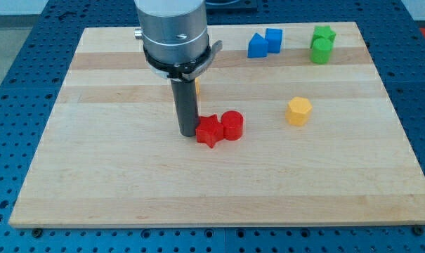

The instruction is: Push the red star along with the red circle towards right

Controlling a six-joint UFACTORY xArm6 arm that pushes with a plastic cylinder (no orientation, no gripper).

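Red star and red circle touch near the middle of the wooden surface, my tip (no claw to open) just left, so I should push slowly, straight right.

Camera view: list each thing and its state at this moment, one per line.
My tip: on the board, against the red star's left side.
Red star: flat, touching the red circle.
Red circle: flat, just right of the star.
Yellow hexagon: alone, further right.
Blue blocks: two together at the view's top.
Green blocks: two together, top right.
Yellow block: mostly hidden behind the rod.
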